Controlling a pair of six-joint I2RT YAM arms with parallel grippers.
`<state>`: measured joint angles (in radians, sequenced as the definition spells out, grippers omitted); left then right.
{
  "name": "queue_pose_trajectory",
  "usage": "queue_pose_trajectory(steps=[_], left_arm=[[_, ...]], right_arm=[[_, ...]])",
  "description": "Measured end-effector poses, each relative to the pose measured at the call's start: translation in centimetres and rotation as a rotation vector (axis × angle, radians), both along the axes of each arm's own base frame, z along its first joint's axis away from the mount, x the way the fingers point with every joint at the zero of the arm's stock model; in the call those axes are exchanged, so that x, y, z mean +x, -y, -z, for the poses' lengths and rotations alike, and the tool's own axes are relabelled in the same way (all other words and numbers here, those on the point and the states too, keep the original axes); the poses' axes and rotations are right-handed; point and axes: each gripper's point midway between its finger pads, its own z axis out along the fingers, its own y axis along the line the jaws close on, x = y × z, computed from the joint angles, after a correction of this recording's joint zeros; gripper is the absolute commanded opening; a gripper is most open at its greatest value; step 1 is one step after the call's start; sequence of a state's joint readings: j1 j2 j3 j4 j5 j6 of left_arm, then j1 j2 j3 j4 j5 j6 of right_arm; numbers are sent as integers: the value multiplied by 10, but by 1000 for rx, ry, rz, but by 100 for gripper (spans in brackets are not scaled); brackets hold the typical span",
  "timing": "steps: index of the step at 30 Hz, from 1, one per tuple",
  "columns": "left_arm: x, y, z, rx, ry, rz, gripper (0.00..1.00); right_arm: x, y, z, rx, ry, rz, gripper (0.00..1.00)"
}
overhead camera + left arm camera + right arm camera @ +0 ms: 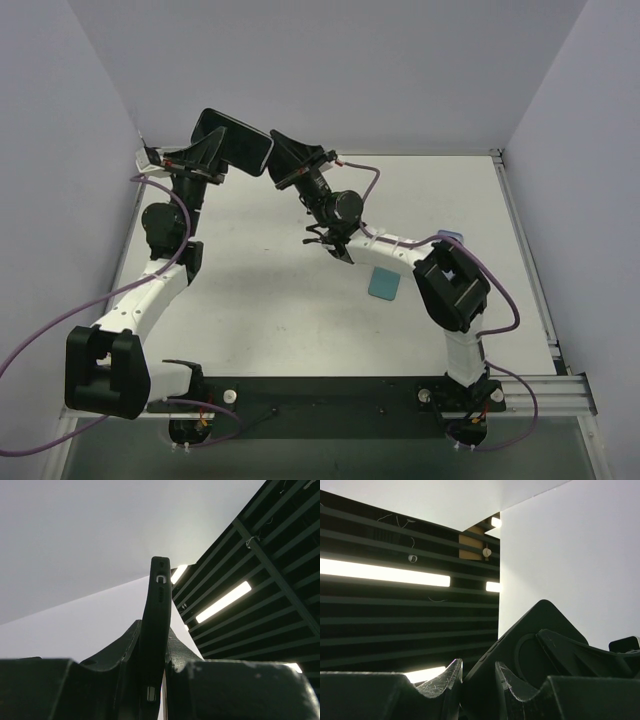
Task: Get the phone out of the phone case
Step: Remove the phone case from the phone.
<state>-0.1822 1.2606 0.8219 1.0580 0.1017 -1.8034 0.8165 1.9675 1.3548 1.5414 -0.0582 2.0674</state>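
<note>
While the arm bases sit bolted at the near edge of the worktop (260, 300), a small teal slab (384, 283) lies flat on the surface beside the right arm's elbow, well apart from both end effectors. Farther back, both arms reach up above the far left of the worktop. The left end effector (210, 152) (152, 647) is pinched on the black phone case (237, 140) (157, 605), which is held in the air, seen edge-on between its fingers in the left wrist view. The right end effector (284, 160) (477, 675) meets the case's opposite end, its fingers (451, 677) drawn close with the dark case filling the gap between them.
</note>
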Motion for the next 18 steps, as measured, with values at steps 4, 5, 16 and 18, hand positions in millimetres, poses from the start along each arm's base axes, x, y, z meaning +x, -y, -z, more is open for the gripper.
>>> queue_pose_trajectory(steps=[4, 5, 16, 18], left_arm=[[1, -1, -1, -5, 1, -7, 0], [1, -2, -1, -5, 1, -8, 0], [1, -4, -7, -16, 7, -23, 0], [2, -5, -8, -18, 8, -25, 0]], right_arm=[[2, -1, -1, 4, 8, -3, 0], [2, -1, -1, 5, 11, -4, 0], [5, -5, -6, 31, 37, -14, 0], [5, -6, -7, 36, 41, -17, 0]])
